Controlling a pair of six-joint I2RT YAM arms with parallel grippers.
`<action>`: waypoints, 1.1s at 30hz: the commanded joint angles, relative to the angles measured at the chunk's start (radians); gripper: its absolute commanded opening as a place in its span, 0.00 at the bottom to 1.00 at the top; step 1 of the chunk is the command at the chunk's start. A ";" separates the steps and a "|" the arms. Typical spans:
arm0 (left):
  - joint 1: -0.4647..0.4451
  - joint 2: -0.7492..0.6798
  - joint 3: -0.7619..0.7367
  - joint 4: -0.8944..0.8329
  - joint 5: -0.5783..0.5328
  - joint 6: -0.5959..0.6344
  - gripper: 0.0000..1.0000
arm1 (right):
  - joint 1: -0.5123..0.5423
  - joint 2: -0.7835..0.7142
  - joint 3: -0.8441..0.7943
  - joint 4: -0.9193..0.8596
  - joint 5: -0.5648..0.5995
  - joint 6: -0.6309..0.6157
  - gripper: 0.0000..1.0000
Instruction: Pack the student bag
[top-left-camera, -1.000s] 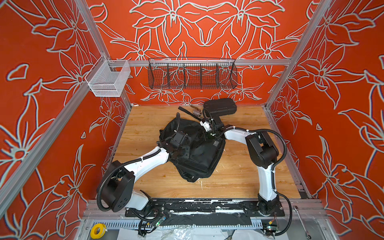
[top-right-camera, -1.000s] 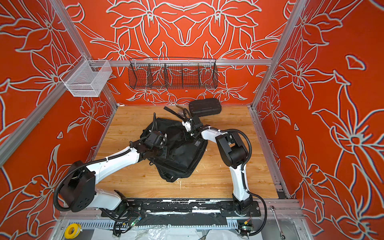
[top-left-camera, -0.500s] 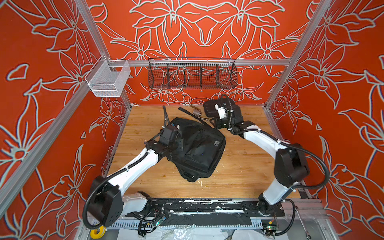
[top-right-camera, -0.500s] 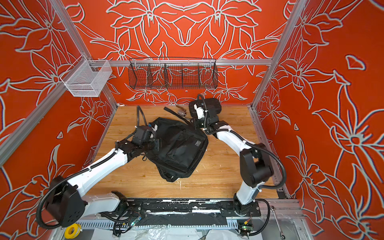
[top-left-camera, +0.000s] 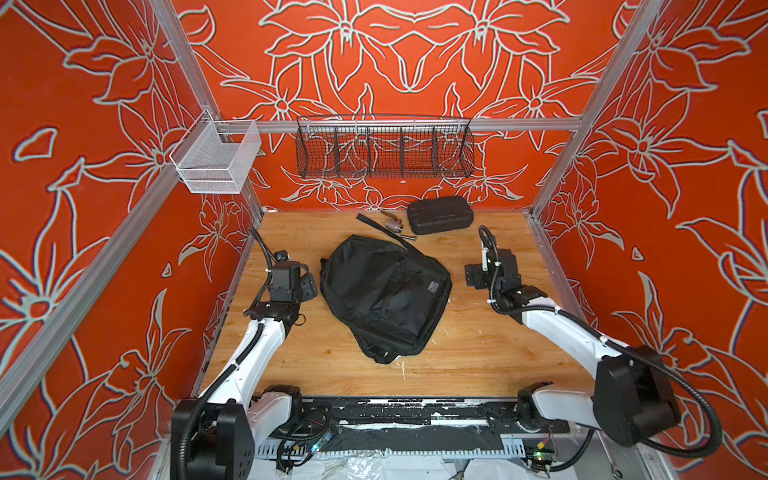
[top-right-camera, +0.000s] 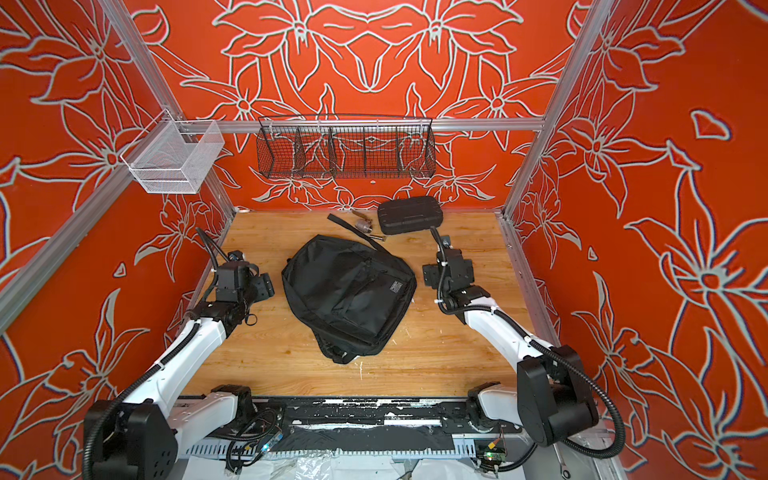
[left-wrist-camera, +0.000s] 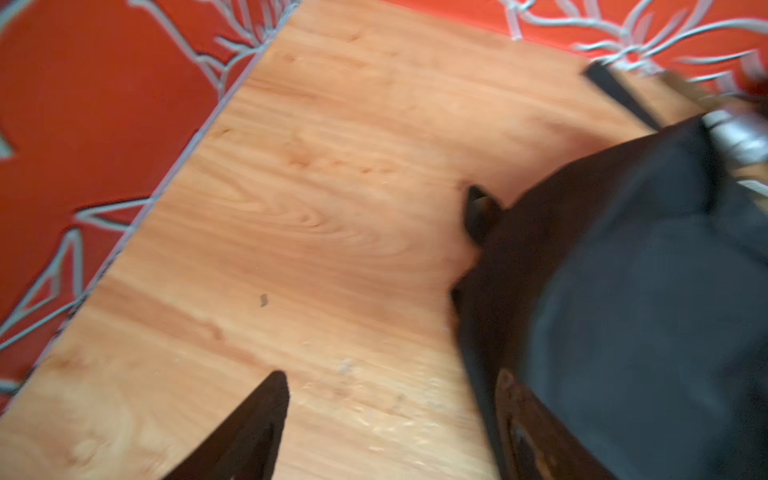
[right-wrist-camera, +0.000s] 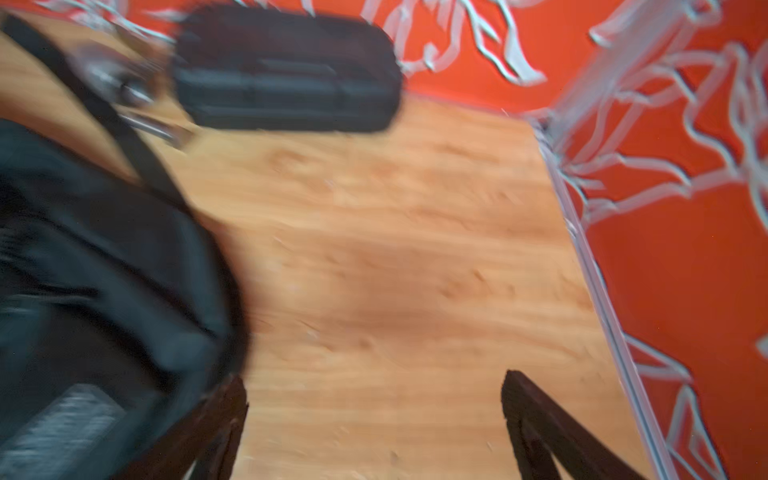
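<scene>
Large soft black fabric backpack (top-left-camera: 386, 299) lies flat mid-table on the light wooden tabletop (top-left-camera: 478, 353), front pocket and small rectangular label patch (top-left-camera: 432, 286) facing up in both top views. A flat black strap (top-left-camera: 374, 225) runs from its far end toward the back wall. I see the left gripper (top-left-camera: 309, 286) just beside the backpack's left edge; its wrist view, blurred, shows the jaws apart over bare wood, nothing clamped. On the other side the right gripper (top-left-camera: 473, 277) is near the backpack with a clear gap, jaws wide apart and empty. The rigid black ribbed case (top-left-camera: 440, 215) sits at the back wall, small metal parts (top-left-camera: 392, 226) just beside it.
</scene>
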 joint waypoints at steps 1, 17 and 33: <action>0.024 0.026 -0.087 0.218 -0.070 0.050 0.80 | -0.046 -0.033 -0.113 0.180 0.061 0.028 0.97; 0.029 0.249 -0.256 0.698 0.136 0.124 0.81 | -0.181 0.114 -0.302 0.613 -0.148 -0.051 0.97; 0.020 0.277 -0.217 0.657 0.257 0.200 0.97 | -0.266 0.154 -0.366 0.752 -0.423 -0.068 0.98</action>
